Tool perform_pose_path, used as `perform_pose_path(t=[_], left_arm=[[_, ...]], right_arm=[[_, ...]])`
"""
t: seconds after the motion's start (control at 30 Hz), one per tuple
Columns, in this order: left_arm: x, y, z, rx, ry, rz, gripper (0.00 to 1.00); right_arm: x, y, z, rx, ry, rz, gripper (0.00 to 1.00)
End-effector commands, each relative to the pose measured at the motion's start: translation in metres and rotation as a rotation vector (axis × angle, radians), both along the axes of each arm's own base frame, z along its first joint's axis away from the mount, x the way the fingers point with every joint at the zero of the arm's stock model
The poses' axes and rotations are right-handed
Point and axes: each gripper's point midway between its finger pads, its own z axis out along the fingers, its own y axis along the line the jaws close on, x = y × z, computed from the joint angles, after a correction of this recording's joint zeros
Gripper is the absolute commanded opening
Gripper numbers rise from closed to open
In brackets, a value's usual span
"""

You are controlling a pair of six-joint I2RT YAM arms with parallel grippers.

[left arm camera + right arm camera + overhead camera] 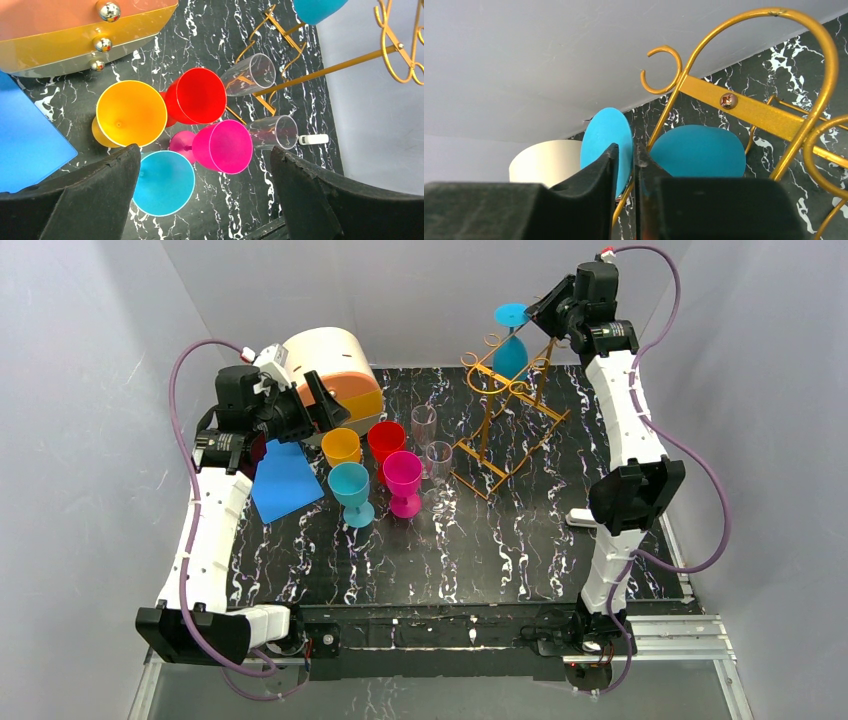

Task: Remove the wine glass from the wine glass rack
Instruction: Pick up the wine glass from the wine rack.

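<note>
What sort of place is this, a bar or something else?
Most likely a robot test booth, not a bar: plain grey walls box in a marbled table, two robot arms are bolted at its near edge, and the plastic goblets and wire glass rack look like props.

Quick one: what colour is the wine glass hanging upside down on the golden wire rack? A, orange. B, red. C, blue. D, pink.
C: the blue wine glass hangs foot-up from the wine glass rack, while the red glass, the pink glass and the orange glass stand upright on the table.
</note>
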Motion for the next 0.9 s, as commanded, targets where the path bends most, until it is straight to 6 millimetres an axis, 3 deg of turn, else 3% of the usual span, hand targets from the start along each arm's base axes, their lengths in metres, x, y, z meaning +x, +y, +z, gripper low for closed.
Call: perform_pose_path(t=[0.0, 0.3, 0.67, 0.87], left_arm=[[0.000, -0.008, 0.018, -0.049, -0.038, -0.037, 0.98], [0.000, -0.014, 0.015, -0.082, -0.022, -0.060, 0.98], [0.000, -0.012, 0.011, -0.076, -0.010, -0.043, 0.98], [0.002, -0.010, 0.005, -0.070, -0.001, -0.029, 0.98]], right_arm=[[0.002, -0.003, 0.030, 0.033, -0.104, -0.021, 0.21], [-0.001, 0.007, 0.029, 0.119, -0.094, 0.013, 0.02], [-0.006, 0.008, 0.037, 0.251, -0.115, 0.008, 0.01], [-0.008, 0.012, 0.051, 0.429, -0.173, -0.001, 0.01]])
